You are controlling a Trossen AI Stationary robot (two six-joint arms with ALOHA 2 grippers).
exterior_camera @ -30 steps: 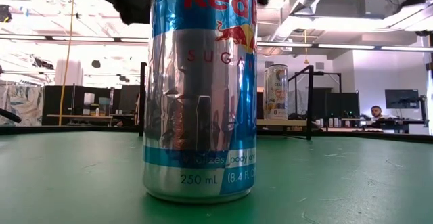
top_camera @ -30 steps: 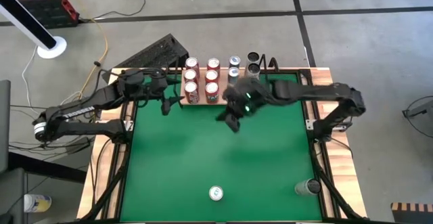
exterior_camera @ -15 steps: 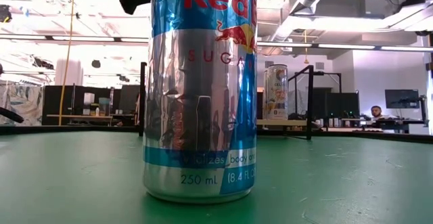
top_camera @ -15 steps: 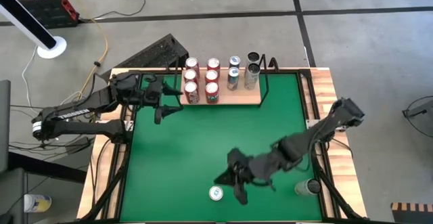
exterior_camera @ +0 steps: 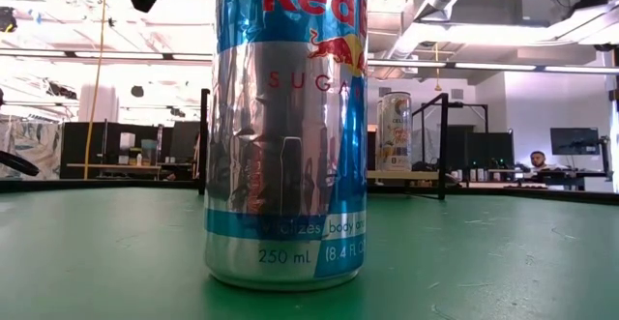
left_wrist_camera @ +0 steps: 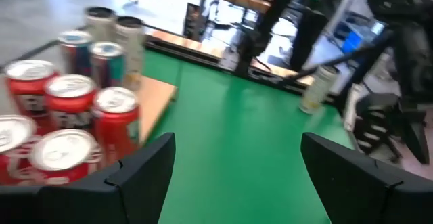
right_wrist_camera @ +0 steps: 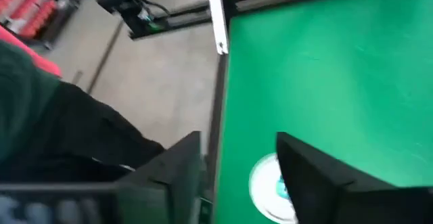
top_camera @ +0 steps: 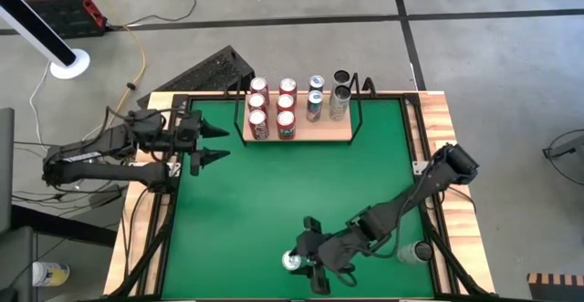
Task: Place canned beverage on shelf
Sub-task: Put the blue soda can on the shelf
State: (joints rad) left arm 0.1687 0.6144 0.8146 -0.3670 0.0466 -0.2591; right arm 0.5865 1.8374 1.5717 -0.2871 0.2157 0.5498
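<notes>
The right tool (top_camera: 307,260) hangs well above the near edge of the green worktop (top_camera: 274,183), its fingers spread apart above the upright Red Bull can (top_camera: 292,262), not yet closed on it. The shelf (top_camera: 301,130) sits at the far edge, carrying red cans (top_camera: 272,110) and slimmer cans (top_camera: 327,97). The left tool (top_camera: 208,144) waits with fingers apart near the shelf's left end.

**What the views cut off**

In the low view the blue-and-silver can (exterior_camera: 287,127) runs past the top edge. In the right wrist view a dark finger (right_wrist_camera: 318,176) covers part of its lid. Shelf cans' (top_camera: 285,110) labels are too small to read.
</notes>
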